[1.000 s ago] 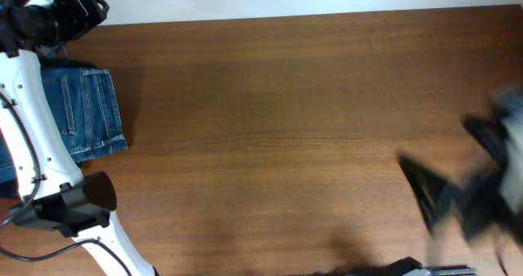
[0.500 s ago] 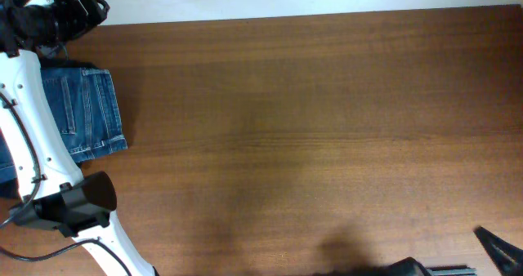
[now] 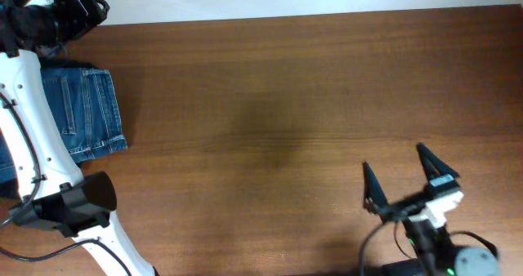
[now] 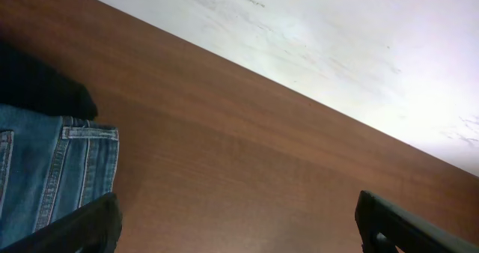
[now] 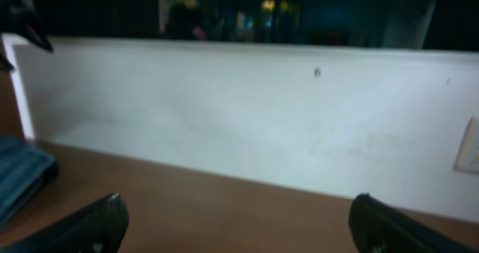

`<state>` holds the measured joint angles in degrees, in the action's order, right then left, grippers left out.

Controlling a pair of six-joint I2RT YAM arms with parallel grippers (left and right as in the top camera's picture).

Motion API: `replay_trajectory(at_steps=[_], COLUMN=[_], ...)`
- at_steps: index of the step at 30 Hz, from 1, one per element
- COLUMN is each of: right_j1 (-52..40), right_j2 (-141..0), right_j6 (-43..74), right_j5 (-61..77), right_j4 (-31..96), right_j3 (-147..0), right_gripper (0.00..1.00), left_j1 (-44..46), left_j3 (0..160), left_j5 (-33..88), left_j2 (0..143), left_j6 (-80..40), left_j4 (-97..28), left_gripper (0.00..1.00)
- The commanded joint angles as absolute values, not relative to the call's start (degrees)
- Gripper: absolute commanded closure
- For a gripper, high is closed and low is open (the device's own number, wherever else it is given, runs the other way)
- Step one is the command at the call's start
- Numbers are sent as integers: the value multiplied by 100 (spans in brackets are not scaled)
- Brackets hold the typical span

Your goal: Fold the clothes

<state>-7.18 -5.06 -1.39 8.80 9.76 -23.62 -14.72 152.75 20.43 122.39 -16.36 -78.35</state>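
While both arms sit clear of the cloth, the jeans (image 3: 86,113) lie in a folded block at the far left edge of the table (image 3: 286,88), partly under the left arm (image 3: 29,121).

Left gripper (image 3: 90,0): above the back-left corner, just beyond the jeans, jaws spread wide, nothing between them.

Right gripper (image 3: 393,158): near the front right, well apart from the jeans, jaws likewise wide and empty.

Left wrist view: denim seams lower left, with a black shape (image 4: 41,88) touching the top edge; cannot tell what it is.
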Motion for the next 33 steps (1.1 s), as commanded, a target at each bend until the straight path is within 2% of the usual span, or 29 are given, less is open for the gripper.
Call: replay_trajectory(at_steps=[1, 8, 24, 33], right_j1=[-661, -661, -661, -434], right_j2=[-333, -97, -23, -23], right_j6=[-123, -121, -121, -123], right_j5=[980, 972, 687, 694], right_j4=[303, -690, -685, 161], right_j3=[-1719, -749, -36, -32], right_gripper=[1, 1, 1, 2], left_j1=[-1468, -1468, -1468, -1468], left_j3=[15262, 15262, 15262, 15262], left_j5=[2099, 2099, 2099, 2099], left_j2=[12278, 12278, 12278, 12278], left_j6=[-1671, -1671, -1671, -1671], left_j4=[-7835, -7835, -7835, -7835], left_gripper=[1, 1, 1, 1])
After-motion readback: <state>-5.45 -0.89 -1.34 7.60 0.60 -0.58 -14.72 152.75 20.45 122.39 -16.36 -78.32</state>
